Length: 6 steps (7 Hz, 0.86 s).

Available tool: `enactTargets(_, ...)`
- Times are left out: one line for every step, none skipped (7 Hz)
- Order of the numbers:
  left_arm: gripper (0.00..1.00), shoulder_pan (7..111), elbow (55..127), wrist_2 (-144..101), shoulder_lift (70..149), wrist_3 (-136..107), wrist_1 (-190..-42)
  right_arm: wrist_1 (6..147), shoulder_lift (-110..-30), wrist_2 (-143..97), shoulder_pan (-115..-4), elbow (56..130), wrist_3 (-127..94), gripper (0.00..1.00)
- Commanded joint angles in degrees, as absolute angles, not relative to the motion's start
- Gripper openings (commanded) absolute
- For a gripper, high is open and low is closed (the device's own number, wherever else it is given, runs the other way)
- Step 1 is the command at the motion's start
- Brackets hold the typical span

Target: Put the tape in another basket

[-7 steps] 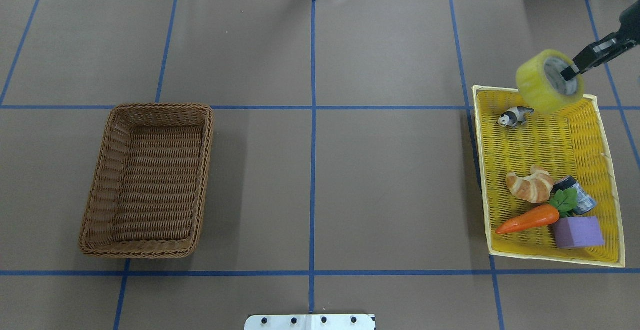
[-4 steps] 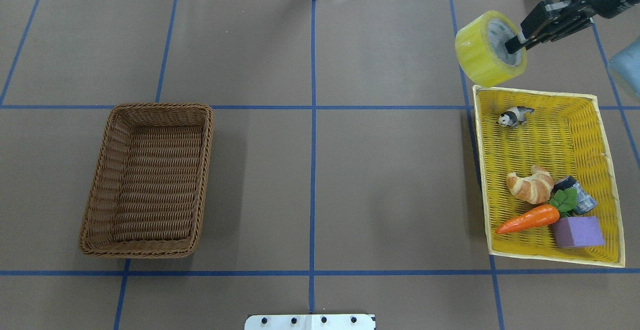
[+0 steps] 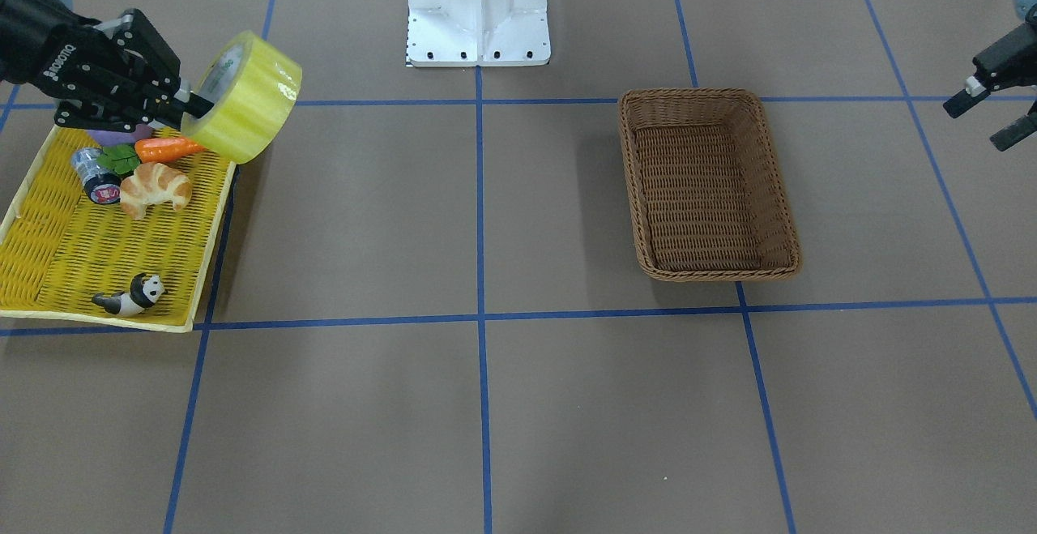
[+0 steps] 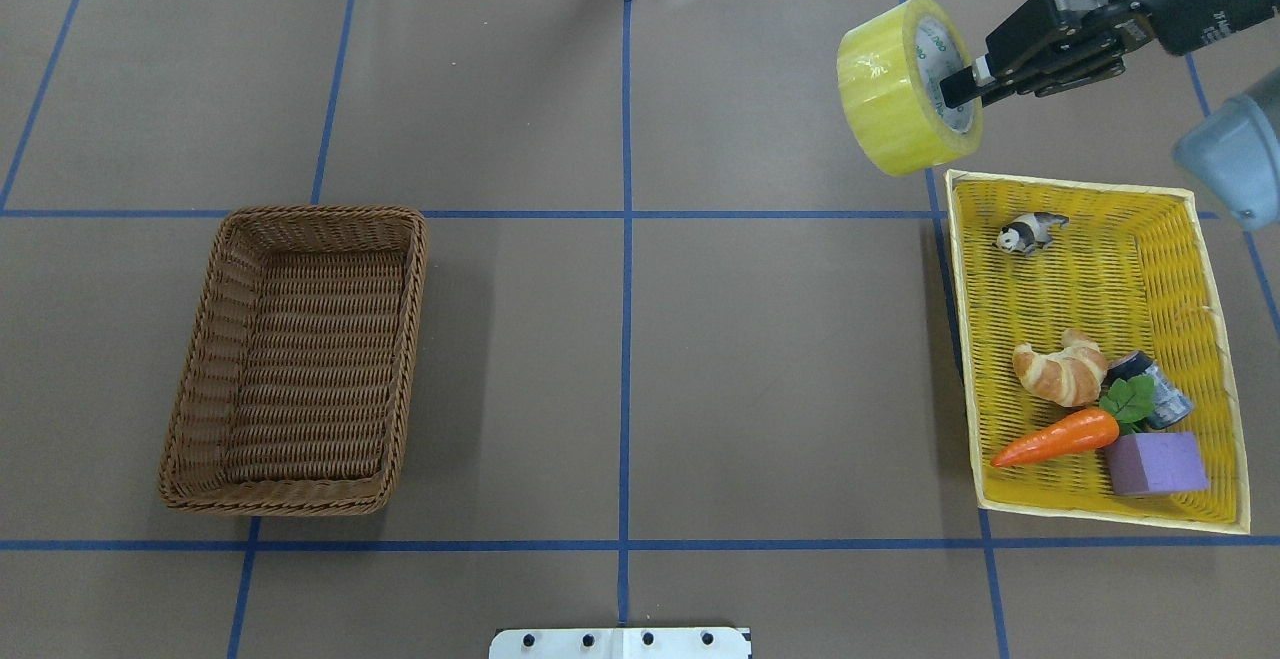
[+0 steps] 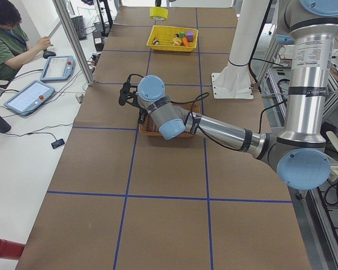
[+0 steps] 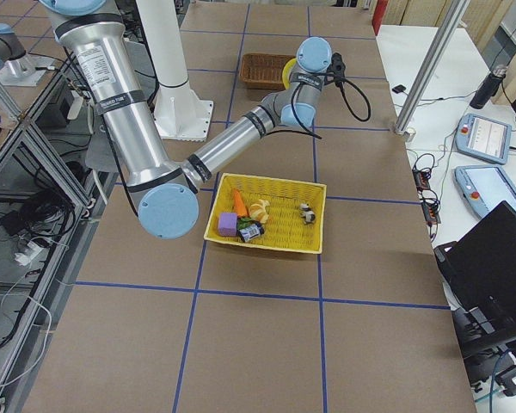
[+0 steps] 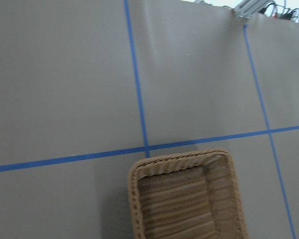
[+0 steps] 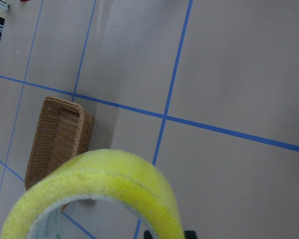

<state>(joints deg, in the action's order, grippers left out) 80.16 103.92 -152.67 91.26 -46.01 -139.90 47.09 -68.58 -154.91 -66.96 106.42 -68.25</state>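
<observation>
1. A robotics lab: a table papered brown and gridded with blue tape lines.
2. Teach pendants and aluminium posts line the side bench, where an operator sits.

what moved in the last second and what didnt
The right claw, still shut on the tape, carried it off the yellow tray's far corner toward the robot's left, out over the table. The brown basket, the tray, its carrot and croissant stayed put.

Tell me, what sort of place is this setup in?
Probably a robotics lab: a table with a blue grid, a large robot arm, and a seated person beside control tablets.
</observation>
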Motion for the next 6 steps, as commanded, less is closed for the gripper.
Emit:
enactTargets(0.97, 77.18, 100.21, -148.30, 91.49, -58.88, -161.46, 33.02, -69.34, -149.81, -63.74, 106.00, -79.59, 0.00)
enactTargets(0.97, 74.12, 100.28, -143.66, 92.97, -75.33, -167.98, 28.70, -69.43, -147.42, -61.55, 106.00, -83.72, 0.00)
enactTargets(0.97, 69.31, 100.11, -138.39, 95.25, -88.29, -174.83, 25.09, -69.35, -146.17, -59.87, 106.00, -86.63, 0.00)
enactTargets(0.98, 64.73, 100.37, -132.68, 97.62, -97.90, -179.86, 21.83, -69.35, -144.77, -58.72, 106.00, -89.71, 0.00)
enactTargets(0.98, 60.42, 100.72, -128.02, 100.60, -107.13, -182.70, 18.93, -69.17, -143.36, -57.49, 106.00, -93.04, 0.00)
enactTargets(0.98, 56.20, 100.81, -122.05, 105.33, -116.97, -184.46, 15.68, -69.00, -140.57, -54.52, 106.00, -95.60, 0.00)
